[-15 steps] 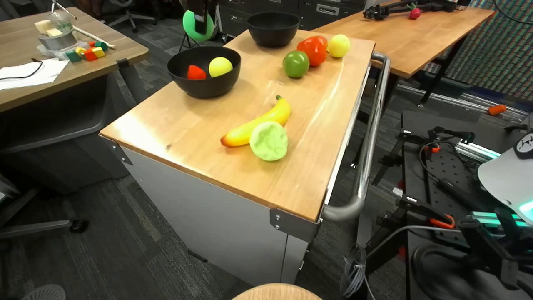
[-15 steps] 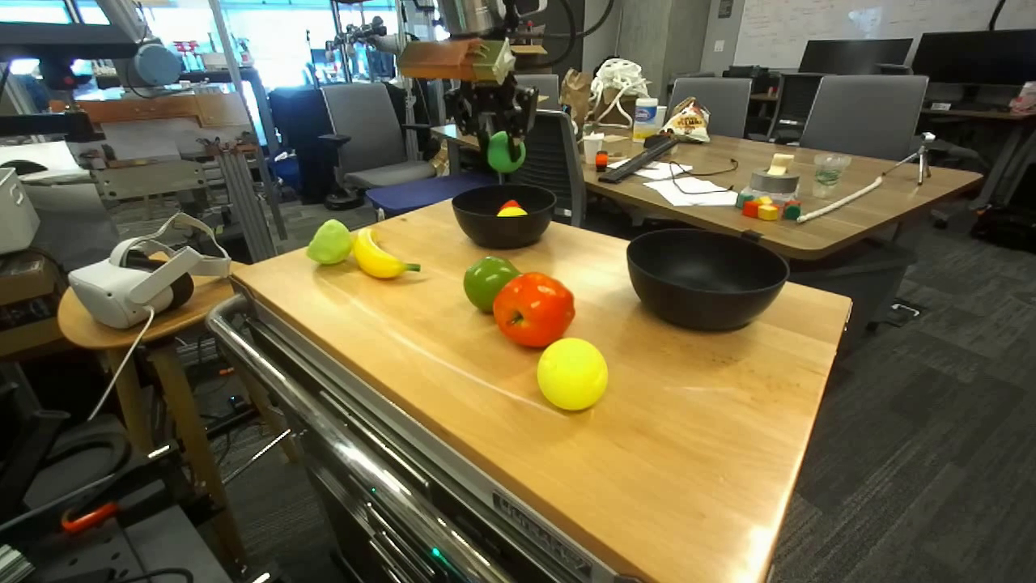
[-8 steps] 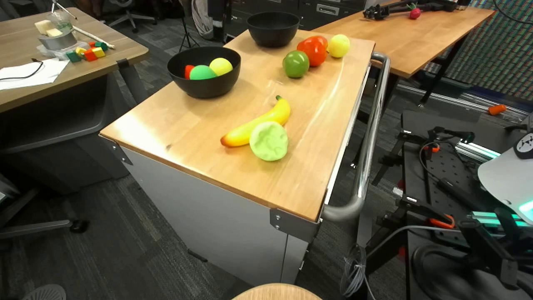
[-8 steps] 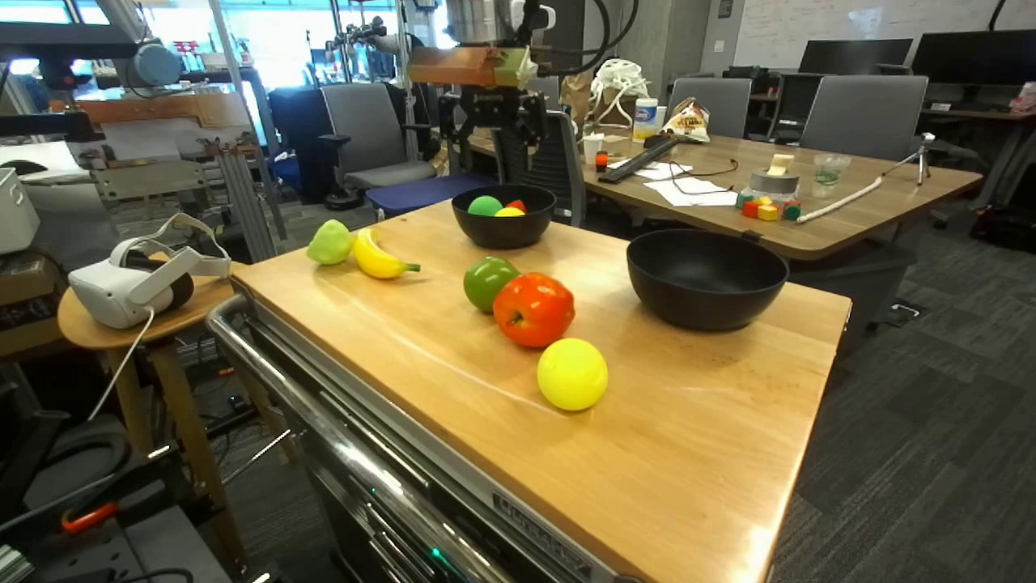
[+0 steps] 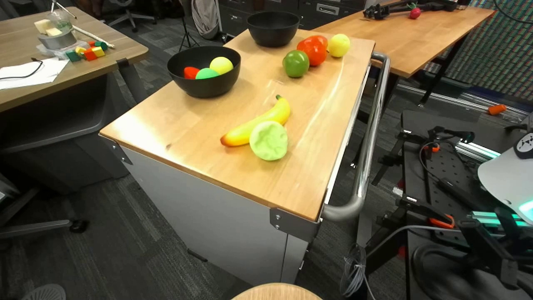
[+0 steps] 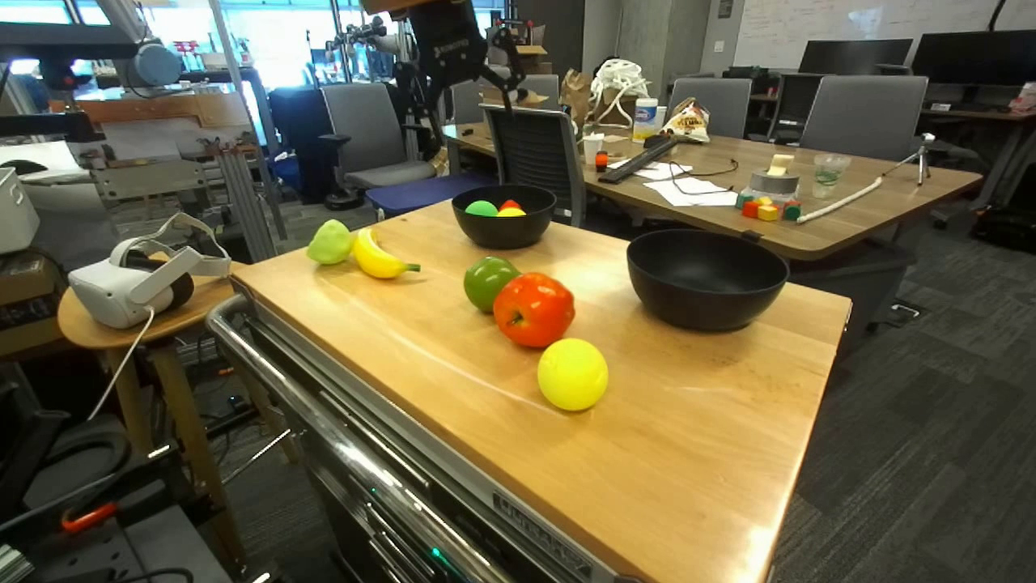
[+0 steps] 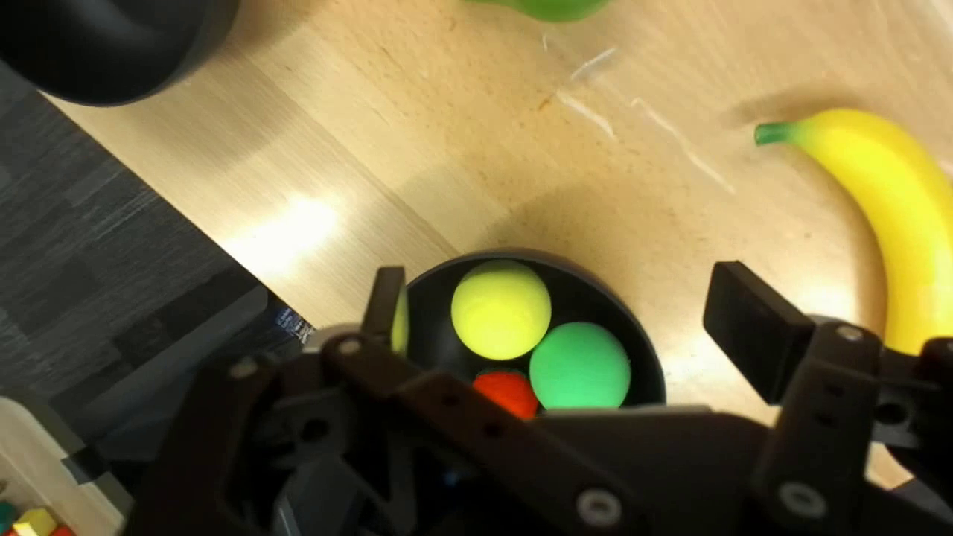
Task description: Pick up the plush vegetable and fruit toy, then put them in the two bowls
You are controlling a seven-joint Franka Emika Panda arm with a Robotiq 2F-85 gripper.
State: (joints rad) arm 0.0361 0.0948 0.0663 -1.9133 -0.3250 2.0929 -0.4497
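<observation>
- The jaws were wide with nothing between them, hanging tilted above the worktop (image 6: 688, 429), not touching anything that I could see.
- Just beyond them in the wrist view: the loaded bowl (image 5: 204, 88), holding a green ball (image 7: 581, 366), a pale yellow ball (image 7: 501, 310) and a red toy (image 7: 508, 391) (part hidden by the jaws).
- I read the step as leaving that bowl and lining up on the next toy. Best done, I judged, by rising well clear of the rim first, then going sideways, so as not to knock those three.
- The banana (image 7: 893, 216) lay next over. Its body ran roughly across my closing line, so I figured on little turn: aim mid-body, straight down, close slowly. Looked smooth, could slip.
- The cabbage toy (image 5: 268, 141) sat against or just beside it; couldn't tell which. I wanted the jaws kept off it.
- Farther off, the green round (image 6: 486, 283) and red round (image 6: 534, 312) crowded each other, the bright yellow ball (image 6: 572, 374) just beside the red. I'd have taken an outer one first.
- Farthest: the second bowl (image 6: 706, 300). Saw no toy in it, so I judged some of the rest belonged there.
</observation>
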